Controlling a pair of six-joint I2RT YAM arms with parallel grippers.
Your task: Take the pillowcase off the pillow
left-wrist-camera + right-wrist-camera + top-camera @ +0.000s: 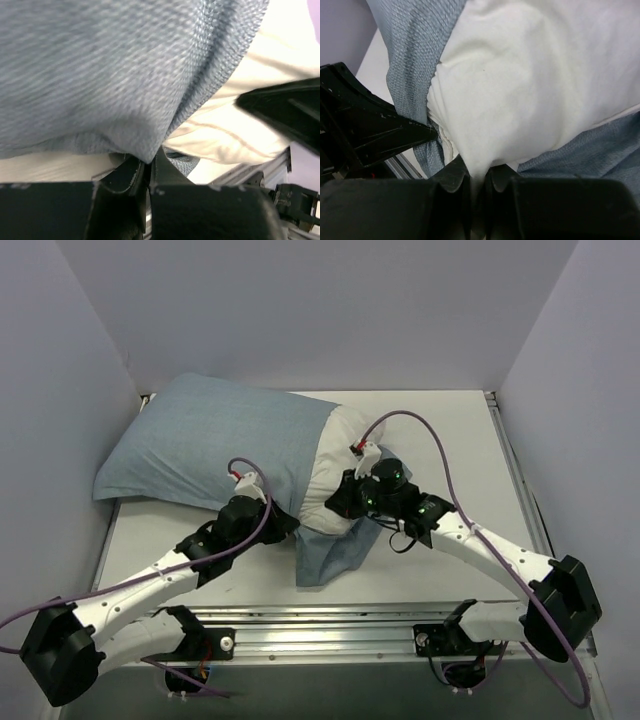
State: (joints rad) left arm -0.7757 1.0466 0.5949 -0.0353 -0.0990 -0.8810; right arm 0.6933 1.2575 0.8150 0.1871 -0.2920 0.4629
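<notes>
two sets of fingers pinch the pillow's open end

the counter (440,430) has walls (60,390) on its left, back and right sides. the pillow (340,455) lies at the back left, and its far left corner is close to the left wall. to the right of the pillow the white counter top shows all the way to the right wall. a strip of counter also shows in front of the pillow, up to the metal rail (330,625) at the near edge.

the pillowcase (210,440) is blue-grey and covers most of the pillow. only the right end of the pillow sticks out, white and puffy. a loose flap of the pillowcase lies on the counter in front of that end.

the left fingers (149,167) are pressed together on a fold of the pillowcase, at its near edge by the open end. the cloth bunches right where they meet.

the right fingers (477,177) are pressed together too, and they pinch the white pillow itself, at its bare end. blue-grey cloth lies on both sides of that pinch.

the two sets of fingers are near each other, the left one on the cloth and the right one on the pillow.
</notes>
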